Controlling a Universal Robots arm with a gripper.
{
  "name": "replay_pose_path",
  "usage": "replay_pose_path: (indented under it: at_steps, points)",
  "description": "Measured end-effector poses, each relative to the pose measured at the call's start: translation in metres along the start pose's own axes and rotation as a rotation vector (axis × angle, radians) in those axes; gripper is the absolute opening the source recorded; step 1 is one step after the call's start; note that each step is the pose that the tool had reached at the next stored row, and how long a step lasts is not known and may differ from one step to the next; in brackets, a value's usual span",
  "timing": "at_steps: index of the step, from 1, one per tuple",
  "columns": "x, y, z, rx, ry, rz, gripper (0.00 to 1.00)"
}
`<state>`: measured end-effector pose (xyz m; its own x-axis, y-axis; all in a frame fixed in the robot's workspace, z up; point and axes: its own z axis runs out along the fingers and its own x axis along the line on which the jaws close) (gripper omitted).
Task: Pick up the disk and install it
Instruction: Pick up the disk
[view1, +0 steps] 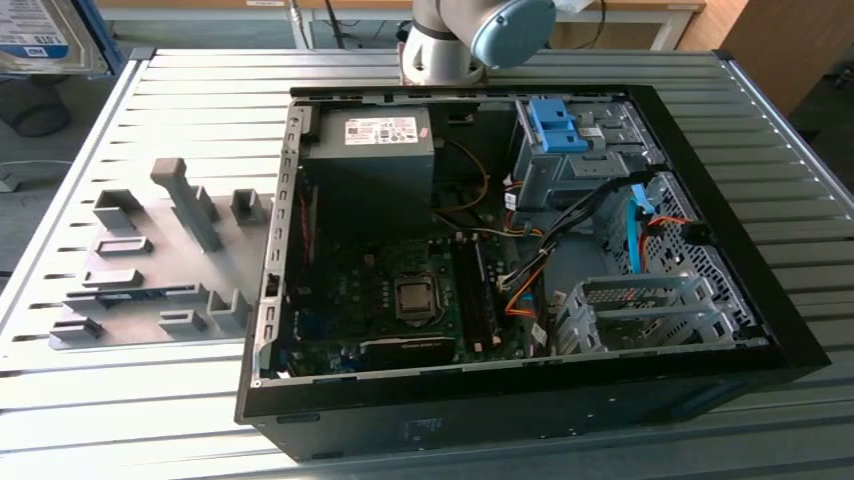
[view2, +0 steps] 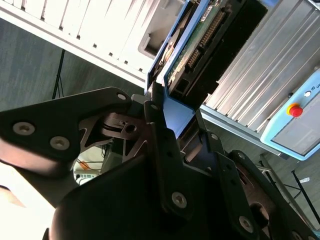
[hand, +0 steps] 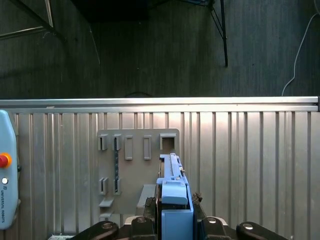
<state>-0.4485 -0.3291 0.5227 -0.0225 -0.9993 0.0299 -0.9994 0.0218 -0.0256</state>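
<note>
I saw the gripper (hand: 173, 202) clamped on the disk (hand: 171, 172), held edge-on and high over the grey holder plate (hand: 135, 165), probably so its blue rails (hand: 176, 220) were left free for a bay.

disk (view2: 199, 41) | blue rails, circuit board showing | edge-on, apparently held aloft

Note the smooth, glossy blue plastic rails on the flat rectangular disk (hand: 176, 216), clamped in your gripper (hand: 173, 202) of matt black metal. The ribbed silver metal table (hand: 250, 165) shows a satin sheen; the grey plastic fixture plate (hand: 136, 167) is matt.
</note>
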Motion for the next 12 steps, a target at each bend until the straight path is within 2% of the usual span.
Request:
replay_pose_path:
  at_steps: [6,12]
  points:
    - [0.0058,-0.0023,0.0002,-0.0001,0.0001,0.000,0.36]
    - [0.0145,-0.0055,0.0006,0.0000,0.0000,0.000,0.36]
